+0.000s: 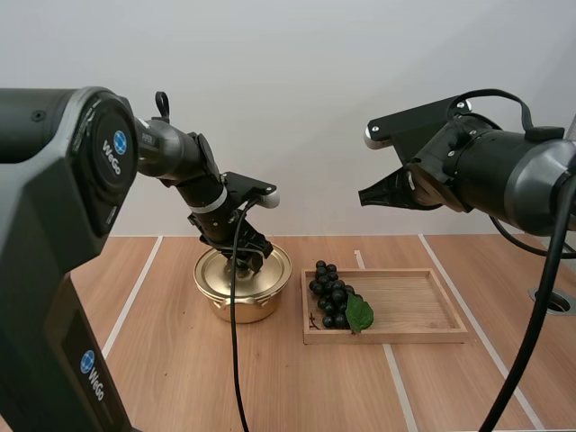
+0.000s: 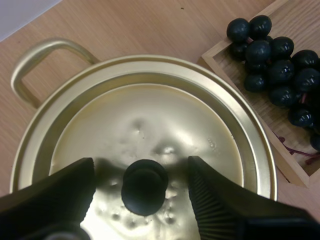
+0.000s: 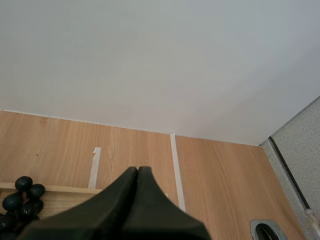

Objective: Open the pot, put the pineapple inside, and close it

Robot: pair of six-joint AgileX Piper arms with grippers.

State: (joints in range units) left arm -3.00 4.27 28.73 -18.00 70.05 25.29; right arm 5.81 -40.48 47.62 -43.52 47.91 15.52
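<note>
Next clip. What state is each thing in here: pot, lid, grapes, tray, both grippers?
pot: closed, upright beside the tray.
lid: seated on the pot.
grapes: lying at the tray's left end, not in the pot.
tray: flat, holding the grapes.
left gripper: open, one finger on each side of the lid's knob.
right gripper: shut on nothing, raised in the air.

The right gripper (image 3: 137,170) is being held above the wooden table (image 3: 225,175), its fingers being pressed together into one dark wedge. Near it, dark grapes (image 3: 22,197) are lying in a wooden tray (image 3: 65,190).
</note>
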